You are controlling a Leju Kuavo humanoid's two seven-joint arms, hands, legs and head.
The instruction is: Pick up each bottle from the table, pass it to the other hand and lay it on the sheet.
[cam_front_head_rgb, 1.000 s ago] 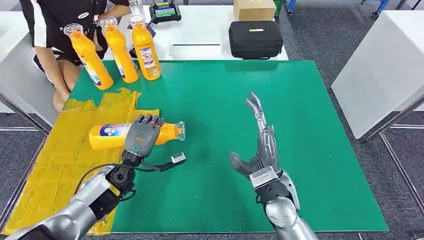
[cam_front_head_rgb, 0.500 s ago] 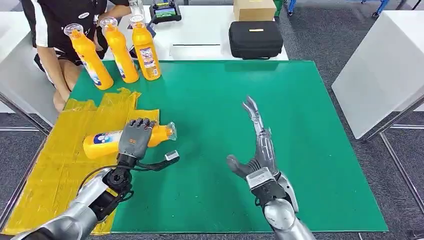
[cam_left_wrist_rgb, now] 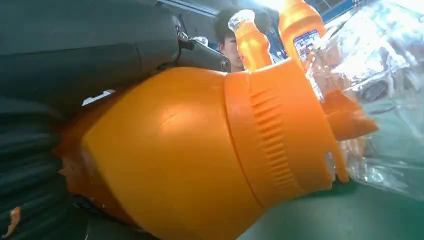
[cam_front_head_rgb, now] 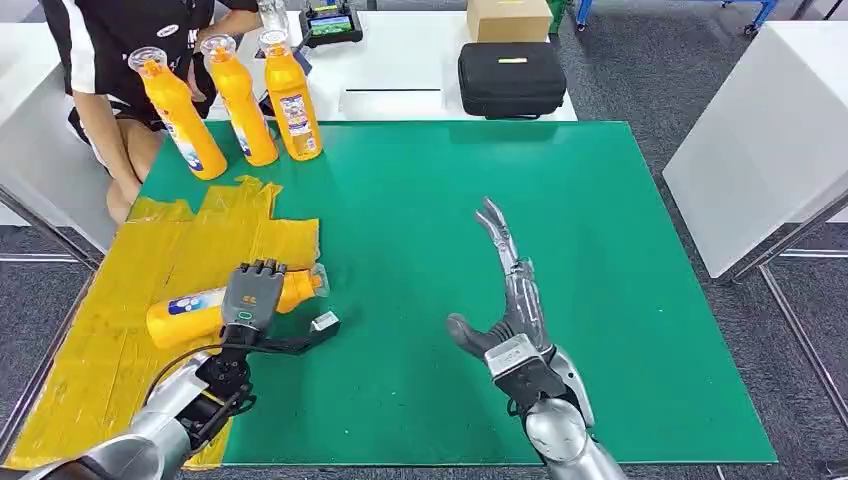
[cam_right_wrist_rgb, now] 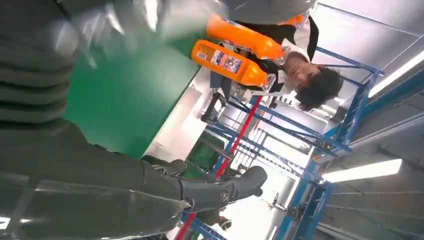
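Note:
My left hand [cam_front_head_rgb: 250,292] grips an orange bottle [cam_front_head_rgb: 190,309] lying sideways over the yellow sheet [cam_front_head_rgb: 120,340], its clear cap [cam_front_head_rgb: 318,279] pointing right near the sheet's edge. The left wrist view shows the bottle [cam_left_wrist_rgb: 200,150] close up in that hand's grasp. Three more orange bottles [cam_front_head_rgb: 240,98] stand upright at the far left of the green table [cam_front_head_rgb: 600,300]. My right hand [cam_front_head_rgb: 508,290] hovers over the middle of the table, fingers stretched out and apart, holding nothing.
A person in black [cam_front_head_rgb: 110,60] sits at the far left corner beside the standing bottles. Behind the green table a white table carries a black case [cam_front_head_rgb: 511,77], a cardboard box [cam_front_head_rgb: 508,18] and a controller [cam_front_head_rgb: 330,22]. Another white table [cam_front_head_rgb: 760,130] stands to the right.
My left hand has carried the bottle left and toward me, from the sheet's right edge to over the sheet. My right hand has drawn back slightly toward me.

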